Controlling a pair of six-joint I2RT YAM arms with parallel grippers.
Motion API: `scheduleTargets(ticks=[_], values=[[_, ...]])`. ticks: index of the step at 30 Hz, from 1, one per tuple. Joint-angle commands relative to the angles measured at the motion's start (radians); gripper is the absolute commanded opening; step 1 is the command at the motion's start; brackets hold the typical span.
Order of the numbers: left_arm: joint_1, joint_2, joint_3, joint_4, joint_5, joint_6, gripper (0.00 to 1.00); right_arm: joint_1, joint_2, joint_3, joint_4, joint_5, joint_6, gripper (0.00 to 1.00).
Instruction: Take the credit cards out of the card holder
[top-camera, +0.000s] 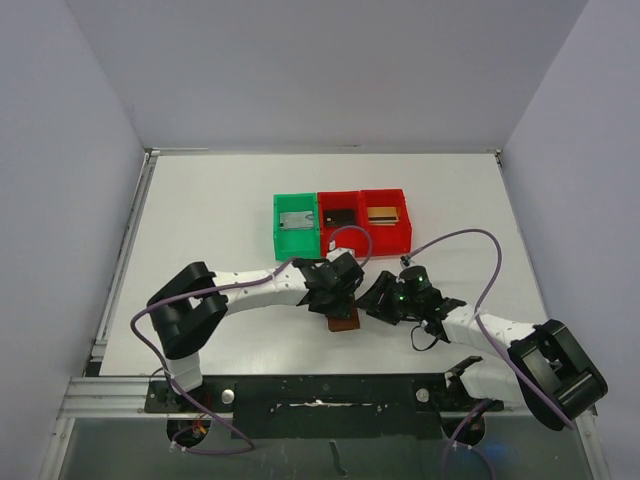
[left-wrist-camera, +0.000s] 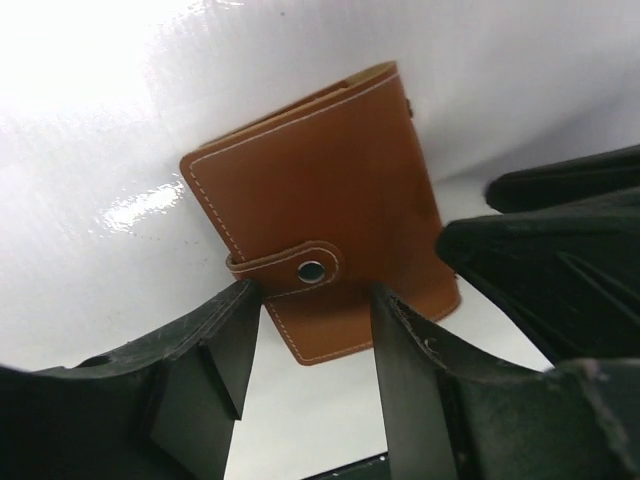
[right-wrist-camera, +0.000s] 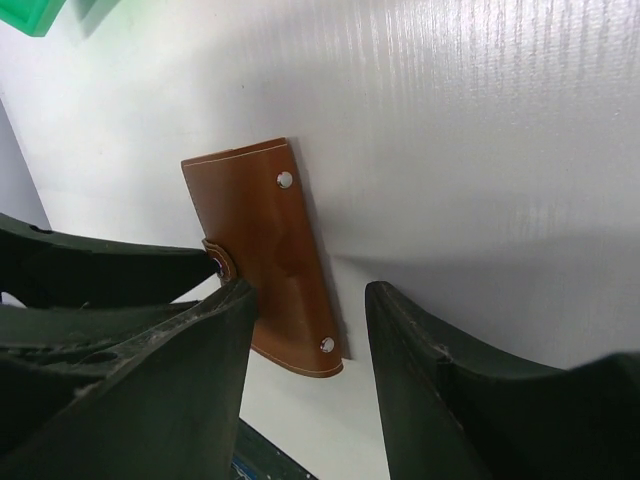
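Observation:
The card holder (top-camera: 345, 321) lies closed on the white table near its front edge, a brown leather-like folder (left-wrist-camera: 320, 180) with a snap strap across its cover. My left gripper (top-camera: 338, 296) hangs over it from the left, open, its fingers (left-wrist-camera: 312, 300) standing either side of the strap end. My right gripper (top-camera: 378, 298) comes in from the right, also open (right-wrist-camera: 310, 295), beside the riveted edge of the card holder (right-wrist-camera: 255, 220). Any credit cards inside the holder are hidden. A flat gold-yellow card (top-camera: 383, 214) lies in the right red bin.
A green bin (top-camera: 279, 238) and two red bins (top-camera: 404, 235) stand in a row behind the grippers; the green one holds a grey flat item (top-camera: 294, 221), the middle red one a dark item (top-camera: 341, 216). The two grippers are close together. White walls surround the table.

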Motion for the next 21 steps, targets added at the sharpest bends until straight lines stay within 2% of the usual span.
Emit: scheduleTargets(ticks=[1,7,16,19,21], values=[[0.001,0.035,0.077,-0.084,-0.066,0.024,0.45,-0.010,0.001,-0.030,-0.038,0.002,-0.010,0.49],[0.000,0.055,0.082,-0.085,-0.081,0.033,0.37,-0.011,0.005,-0.025,-0.030,-0.016,-0.016,0.50],[-0.001,0.042,0.047,-0.026,-0.071,0.055,0.18,-0.010,0.073,0.023,-0.039,-0.032,-0.068,0.53],[0.000,0.020,0.027,0.001,-0.059,0.054,0.18,-0.009,0.109,0.039,-0.042,-0.037,-0.083,0.53],[0.000,0.003,0.023,0.006,-0.060,0.054,0.25,-0.008,0.125,0.046,-0.046,-0.034,-0.090,0.54]])
